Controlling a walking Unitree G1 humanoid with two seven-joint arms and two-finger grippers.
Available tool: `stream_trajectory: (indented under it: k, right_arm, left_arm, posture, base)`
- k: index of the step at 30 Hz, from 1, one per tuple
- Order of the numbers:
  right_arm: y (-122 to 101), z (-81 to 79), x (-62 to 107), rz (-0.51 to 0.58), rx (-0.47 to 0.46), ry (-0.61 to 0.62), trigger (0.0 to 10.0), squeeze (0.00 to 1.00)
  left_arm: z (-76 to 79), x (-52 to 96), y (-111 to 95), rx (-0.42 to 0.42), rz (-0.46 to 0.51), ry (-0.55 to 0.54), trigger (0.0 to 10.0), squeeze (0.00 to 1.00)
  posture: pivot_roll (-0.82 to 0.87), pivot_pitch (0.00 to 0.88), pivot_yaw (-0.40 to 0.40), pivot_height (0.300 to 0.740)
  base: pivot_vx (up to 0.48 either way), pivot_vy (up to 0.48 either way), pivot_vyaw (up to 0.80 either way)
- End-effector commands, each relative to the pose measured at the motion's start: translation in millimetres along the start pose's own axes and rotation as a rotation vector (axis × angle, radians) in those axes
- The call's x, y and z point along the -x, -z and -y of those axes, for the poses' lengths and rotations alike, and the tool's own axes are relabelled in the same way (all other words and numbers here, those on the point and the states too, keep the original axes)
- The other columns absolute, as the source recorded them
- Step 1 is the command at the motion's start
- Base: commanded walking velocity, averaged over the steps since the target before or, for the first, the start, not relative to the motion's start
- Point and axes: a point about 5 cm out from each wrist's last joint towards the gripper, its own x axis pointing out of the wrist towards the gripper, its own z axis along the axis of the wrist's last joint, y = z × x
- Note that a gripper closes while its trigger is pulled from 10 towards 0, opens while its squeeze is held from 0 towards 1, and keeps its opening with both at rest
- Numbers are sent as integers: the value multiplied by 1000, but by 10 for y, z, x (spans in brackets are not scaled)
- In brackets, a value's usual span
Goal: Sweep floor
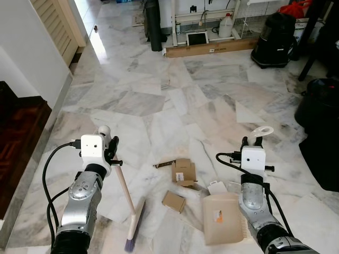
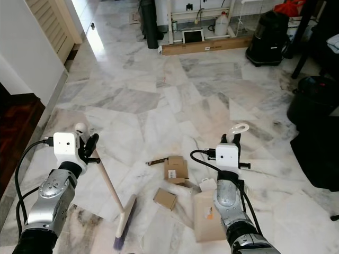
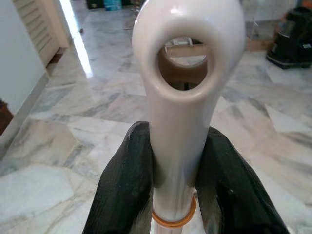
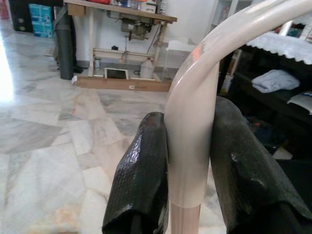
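At lower left of the frame, the left tool (image 1: 109, 144) is clamped on the cream plastic broom handle (image 1: 125, 190), bristles on the marble floor (image 1: 159, 106). At lower right, the right tool (image 1: 252, 142) grips the beige plastic dustpan (image 1: 223, 218), beside small brown cardboard boxes (image 1: 183, 172).

Broom (image 1: 130, 211) on the left in the left hand (image 1: 109, 148), dustpan (image 1: 222, 217) on the right in the right hand (image 1: 252, 142), cardboard boxes (image 1: 183, 172) on the floor (image 1: 159, 100) between them.
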Motion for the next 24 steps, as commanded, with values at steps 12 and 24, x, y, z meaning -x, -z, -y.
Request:
stream_trajectory:
  k: [12,24]
  right_arm:
    - [70,-90,85,-41,7,-20,10000,0]
    - [147,-94,184,-64,6,-17,10000,0]
  left_arm:
    - [-189,-25,-240,41,59,-56,10000,0]
    - [-215,-198,-243,47,62,-68,10000,0]
  posture:
    - [240,121,133,740]
    - [209,127,139,740]
  base:
    - [0,0,0]
    - [0,0,0]
